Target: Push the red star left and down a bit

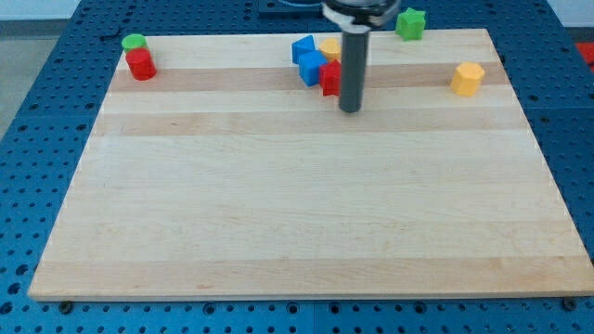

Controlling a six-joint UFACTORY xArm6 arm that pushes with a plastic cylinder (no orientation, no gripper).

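My tip (350, 109) stands touching the red star (329, 79) at its 4 o'clock side, near the 12 o'clock edge of the desk (297, 232). No pincer is visible.

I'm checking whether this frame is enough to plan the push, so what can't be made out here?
- Red star: the rod covers its right part in the camera view, so its shape is unclear.
- Yellow block at the view's top: only its edges are hidden behind the blue blocks and the rod.
- My tip: whether it touches the red star cannot be told.
- Arm: cut off by the view's top edge.
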